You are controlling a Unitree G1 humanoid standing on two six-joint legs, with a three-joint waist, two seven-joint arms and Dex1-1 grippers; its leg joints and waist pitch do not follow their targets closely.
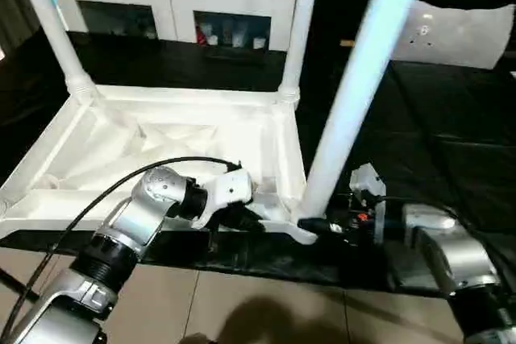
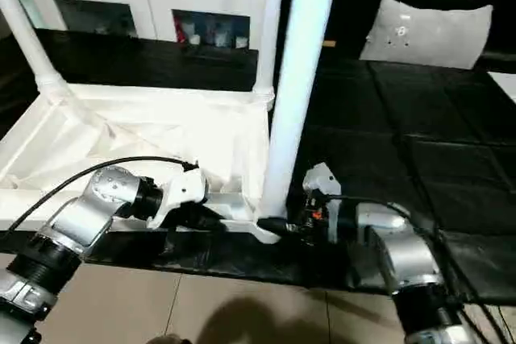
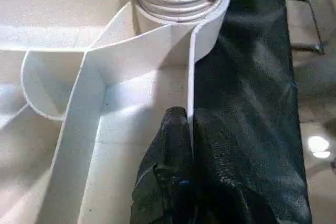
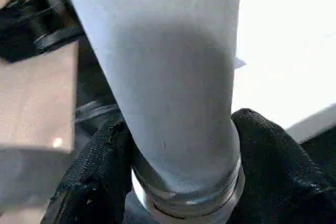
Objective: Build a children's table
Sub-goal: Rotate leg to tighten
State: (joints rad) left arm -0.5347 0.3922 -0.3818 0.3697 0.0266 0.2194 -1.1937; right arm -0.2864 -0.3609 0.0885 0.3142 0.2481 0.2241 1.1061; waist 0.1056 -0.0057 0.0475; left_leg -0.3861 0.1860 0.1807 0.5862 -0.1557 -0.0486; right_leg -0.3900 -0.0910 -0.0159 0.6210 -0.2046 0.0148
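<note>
Third leg (image 1: 355,94) being seated in near corner socket of top (image 1: 161,151): right claw (image 4: 181,171) clamps leg base, left claw (image 3: 176,145) pinches top's rim beside it; next, likely twist home.

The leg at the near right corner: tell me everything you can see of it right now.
The leg is a long, round, white plastic tube, smooth and tapered, with a ringed collar at its base. It rises from the near right corner socket of the upturned table top, leaning right, its far end beyond the frame. The right gripper clasps it just above the collar, black fingers on both sides. The left gripper pinches the top's rim beside it.
</note>
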